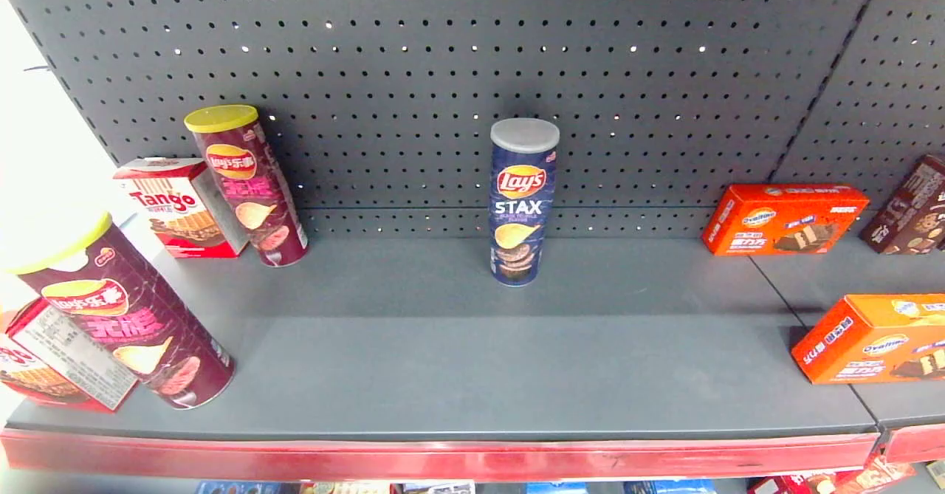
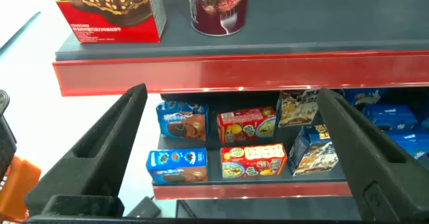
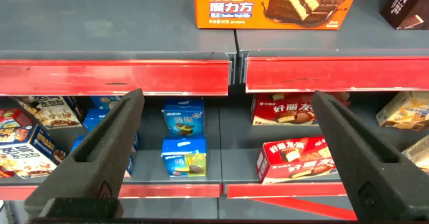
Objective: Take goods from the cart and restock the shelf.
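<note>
Your left end effector [image 2: 231,95] is spread wide with nothing between its fingers, held in front of the shelf's red front edge [image 2: 241,73]. Beyond it, on the lower shelf [image 2: 255,187], you can see small snack boxes [image 2: 248,127] in blue, red and yellow. On the grey shelf [image 1: 443,361], starting at your far left, a red-and-white wafer box [image 1: 52,368] stands at the front, right beside a maroon crisp can [image 1: 125,324] with a yellow-green lid. Behind these, near the pegboard [image 1: 472,51], a second wafer box [image 1: 177,210] sits just beside a second maroon can [image 1: 247,184]. Near the middle, a blue crisp can [image 1: 520,202] with a grey lid stands upright at the back, well apart from everything else. To the right, an orange snack box [image 1: 782,217] lies at the back with a dark brown box [image 1: 912,210] beside it, and another orange box [image 1: 871,339] lies nearer the front. Your right end effector [image 3: 228,98] is likewise wide open and empty, facing the red edge below that front orange box.
</note>
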Controlling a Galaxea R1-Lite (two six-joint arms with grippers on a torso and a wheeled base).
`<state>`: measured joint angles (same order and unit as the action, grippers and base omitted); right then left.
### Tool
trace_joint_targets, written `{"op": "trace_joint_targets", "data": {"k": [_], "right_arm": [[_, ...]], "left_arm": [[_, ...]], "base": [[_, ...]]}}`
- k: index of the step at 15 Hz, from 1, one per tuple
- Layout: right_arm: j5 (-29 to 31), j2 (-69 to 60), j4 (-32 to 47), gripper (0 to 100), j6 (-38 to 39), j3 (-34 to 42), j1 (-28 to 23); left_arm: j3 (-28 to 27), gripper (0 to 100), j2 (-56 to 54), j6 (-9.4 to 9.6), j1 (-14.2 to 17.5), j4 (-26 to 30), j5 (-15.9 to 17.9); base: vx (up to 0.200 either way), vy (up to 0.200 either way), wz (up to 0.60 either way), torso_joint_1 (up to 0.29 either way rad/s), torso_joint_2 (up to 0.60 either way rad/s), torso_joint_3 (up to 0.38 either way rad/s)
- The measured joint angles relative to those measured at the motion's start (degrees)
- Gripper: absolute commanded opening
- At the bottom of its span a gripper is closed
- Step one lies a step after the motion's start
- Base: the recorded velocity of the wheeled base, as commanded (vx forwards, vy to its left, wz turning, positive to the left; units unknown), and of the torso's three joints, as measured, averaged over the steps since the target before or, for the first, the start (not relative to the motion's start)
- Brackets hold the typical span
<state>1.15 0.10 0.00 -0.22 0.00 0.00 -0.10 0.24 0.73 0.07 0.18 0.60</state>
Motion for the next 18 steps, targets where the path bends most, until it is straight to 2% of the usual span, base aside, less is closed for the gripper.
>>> {"op": "trace_joint_targets", "data": {"k": [1, 12, 18], "right_arm": [[0.0, 0.0, 0.0, 100, -0.1, 0.0, 0.0], [0.2, 0.0, -0.1, 100, -1.2, 0.0, 0.0], [0.1, 0.0, 0.0, 100, -1.3, 0.0, 0.0]], "left_arm": [[0.0, 100, 0.0, -0.02, 0.0, 0.0, 0.0], [0.0, 100, 0.0, -0.02, 0.0, 0.0, 0.0], [0.0, 100, 0.0, -0.02, -0.1, 0.0, 0.1]], "base": [[0.0, 0.0, 0.0, 0.0, 0.0, 0.0], [0.0, 0.0, 0.6, 0.002, 0.0, 0.003], [0.0, 0.0, 0.0, 0.0, 0.0, 0.0]]}}
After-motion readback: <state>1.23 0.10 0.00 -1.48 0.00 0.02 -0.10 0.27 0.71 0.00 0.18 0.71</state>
